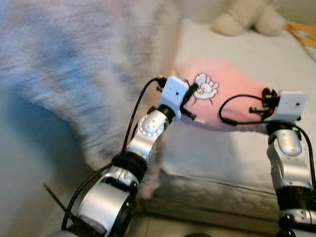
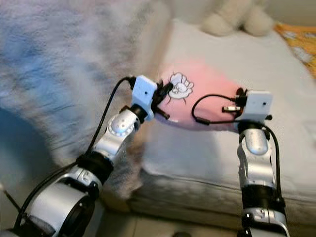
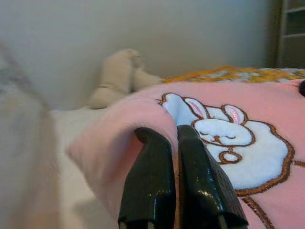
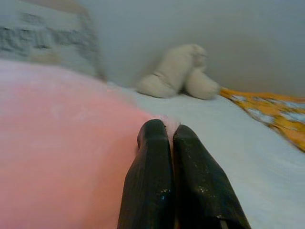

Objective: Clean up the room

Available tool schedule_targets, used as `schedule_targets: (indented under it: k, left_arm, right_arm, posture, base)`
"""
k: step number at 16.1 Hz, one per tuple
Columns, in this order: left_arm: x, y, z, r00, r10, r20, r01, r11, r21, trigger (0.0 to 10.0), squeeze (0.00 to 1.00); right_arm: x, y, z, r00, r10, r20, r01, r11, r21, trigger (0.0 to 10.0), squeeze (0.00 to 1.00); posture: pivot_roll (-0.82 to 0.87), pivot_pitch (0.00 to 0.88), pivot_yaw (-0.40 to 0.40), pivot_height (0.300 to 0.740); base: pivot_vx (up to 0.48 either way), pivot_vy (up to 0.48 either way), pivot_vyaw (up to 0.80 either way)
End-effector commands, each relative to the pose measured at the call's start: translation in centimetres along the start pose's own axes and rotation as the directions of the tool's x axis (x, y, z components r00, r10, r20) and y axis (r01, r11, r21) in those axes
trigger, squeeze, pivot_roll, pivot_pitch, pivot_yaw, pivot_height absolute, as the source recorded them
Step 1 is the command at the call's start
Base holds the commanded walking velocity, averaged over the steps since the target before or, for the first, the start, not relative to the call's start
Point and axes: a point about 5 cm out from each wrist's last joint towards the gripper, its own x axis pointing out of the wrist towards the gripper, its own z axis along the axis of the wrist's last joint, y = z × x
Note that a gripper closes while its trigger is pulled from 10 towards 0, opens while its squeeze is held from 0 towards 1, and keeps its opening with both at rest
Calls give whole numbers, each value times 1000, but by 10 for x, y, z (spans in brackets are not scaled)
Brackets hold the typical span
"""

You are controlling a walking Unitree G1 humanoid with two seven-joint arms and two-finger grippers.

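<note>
A pink pillow (image 1: pixel 224 96) at frame centre is pinched at opposite edges by the left hand (image 3: pixel 177 136) and right hand (image 4: pixel 164 129), so it can be lifted level over the bed (image 1: pixel 247 158).

Blurred grey-blue blanket (image 1: pixel 74 64); cream plush toy (image 1: pixel 247 17) cut off by top edge.

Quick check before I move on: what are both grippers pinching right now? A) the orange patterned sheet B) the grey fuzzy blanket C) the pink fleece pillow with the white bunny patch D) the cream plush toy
C: the left gripper and right gripper are each shut on an edge of the pink fleece pillow with the white bunny patch.
</note>
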Motion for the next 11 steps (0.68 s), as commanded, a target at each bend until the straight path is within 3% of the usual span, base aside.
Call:
schedule_targets:
  k: [1, 6, 10, 11]
  left_arm:
    - [7, -4, 7, 1000, 10, 25, -9, 999, -38, 10000, 0]
    - [9, 15, 5, 991, 127, -32, -129, 990, -52, 10000, 0]
    - [16, 10, 11, 995, 99, -20, -101, 992, -74, 10000, 0]
    - [17, 9, 13, 996, 91, -14, -92, 993, -74, 10000, 0]
  right_arm:
    - [5, -2, 5, 1000, -5, 7, 5, 1000, -3, 10000, 0]
    - [13, 9, 5, 996, 85, -14, -85, 996, -17, 10000, 0]
    - [24, 13, 13, 993, 121, -4, -121, 993, -13, 10000, 0]
    - [25, 13, 13, 992, 124, -10, -124, 992, -14, 10000, 0]
  posture:
    - [-172, 0, 42, 740]
    - [-164, 0, 33, 740]
    - [-158, 0, 28, 740]
    - [-157, 0, 27, 740]
  base:
    - [300, -371, 0]
    - [0, 0, 0]
    - [372, 0, 0]
    - [450, 0, 794]
